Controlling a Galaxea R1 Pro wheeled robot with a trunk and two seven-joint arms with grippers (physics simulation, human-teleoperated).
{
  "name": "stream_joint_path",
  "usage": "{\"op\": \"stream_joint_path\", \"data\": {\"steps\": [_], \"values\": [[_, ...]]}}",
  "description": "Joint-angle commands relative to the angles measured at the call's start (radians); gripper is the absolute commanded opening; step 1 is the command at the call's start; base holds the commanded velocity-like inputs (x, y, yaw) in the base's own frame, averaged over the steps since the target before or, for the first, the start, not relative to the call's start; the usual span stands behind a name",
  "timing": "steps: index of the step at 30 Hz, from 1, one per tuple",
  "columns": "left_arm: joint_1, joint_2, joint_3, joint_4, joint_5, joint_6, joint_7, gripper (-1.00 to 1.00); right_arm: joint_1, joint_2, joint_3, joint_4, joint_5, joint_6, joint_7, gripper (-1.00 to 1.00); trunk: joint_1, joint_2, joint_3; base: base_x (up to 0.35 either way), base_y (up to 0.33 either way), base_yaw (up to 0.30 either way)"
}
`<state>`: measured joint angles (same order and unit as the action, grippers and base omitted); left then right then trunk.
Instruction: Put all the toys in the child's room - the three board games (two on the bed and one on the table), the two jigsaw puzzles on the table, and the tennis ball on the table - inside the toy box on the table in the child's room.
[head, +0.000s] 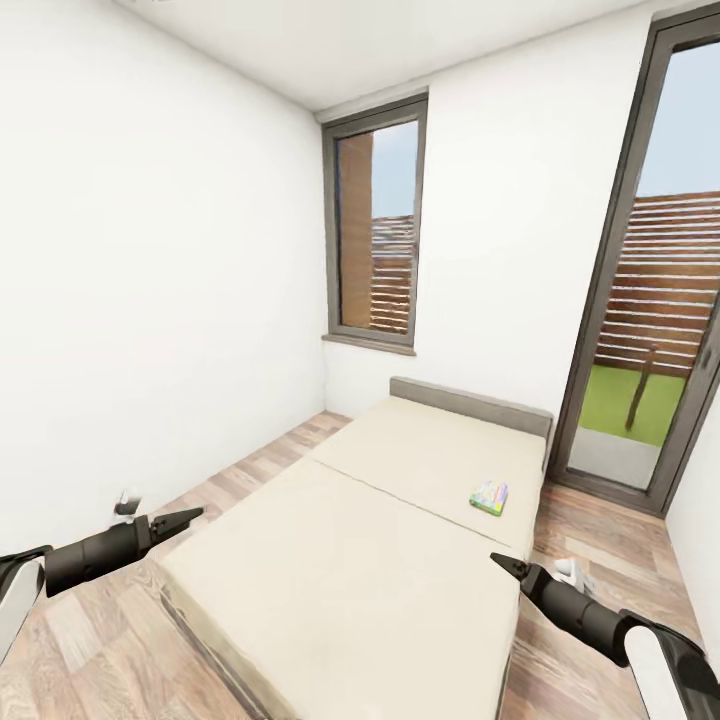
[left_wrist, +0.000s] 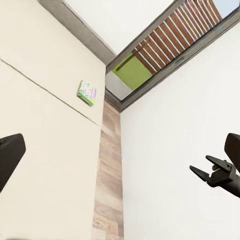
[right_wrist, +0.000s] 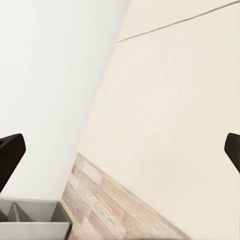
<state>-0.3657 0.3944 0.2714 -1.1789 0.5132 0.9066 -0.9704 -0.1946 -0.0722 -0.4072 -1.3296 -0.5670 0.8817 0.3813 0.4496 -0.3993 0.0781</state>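
The bed (head: 380, 560) with its plain beige cover and grey headboard (head: 470, 405) fills the middle of the child's room in the head view. A flat board game (head: 489, 497) with a green edge and bright printed cover lies on the bed's right side, toward the headboard; it is also in the left wrist view (left_wrist: 87, 93). My left gripper (head: 185, 520) hovers open at the bed's near left corner, holding nothing. At the near right edge of the bed my right gripper (head: 503, 565) is open and empty too, well short of the game.
A white wall (head: 150, 300) runs close along the left, with a strip of wood floor (head: 260, 465) between it and the bed. A tall window (head: 375, 230) is at the back and a glass door (head: 650, 330) at the right, beside a narrow floor strip (head: 590, 540).
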Motion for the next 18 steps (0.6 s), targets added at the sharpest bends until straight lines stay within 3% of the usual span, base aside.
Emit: {"op": "stream_joint_path", "data": {"steps": [1, 10, 18], "values": [[-0.001, 0.000, 0.000, 0.001, 0.001, 0.005, -0.002, 1.00, 0.000, 0.000, -0.002, 0.000, 0.004, 0.005, 0.007, 1.00, 0.000, -0.001, 0.000, 0.000, 0.000, 0.292], [-0.001, 0.000, 0.000, 0.001, 0.001, 0.005, -0.002, 1.00, 0.000, 0.000, -0.001, 0.000, 0.004, 0.005, 0.006, 1.00, 0.000, -0.001, 0.000, 0.000, -0.047, 0.291], [-0.001, 0.000, 0.000, 0.001, 0.001, 0.005, -0.003, 1.00, 0.000, 0.000, -0.001, 0.000, 0.004, 0.005, 0.006, 1.00, 0.000, -0.001, 0.000, 0.000, -0.145, 0.291]]}}
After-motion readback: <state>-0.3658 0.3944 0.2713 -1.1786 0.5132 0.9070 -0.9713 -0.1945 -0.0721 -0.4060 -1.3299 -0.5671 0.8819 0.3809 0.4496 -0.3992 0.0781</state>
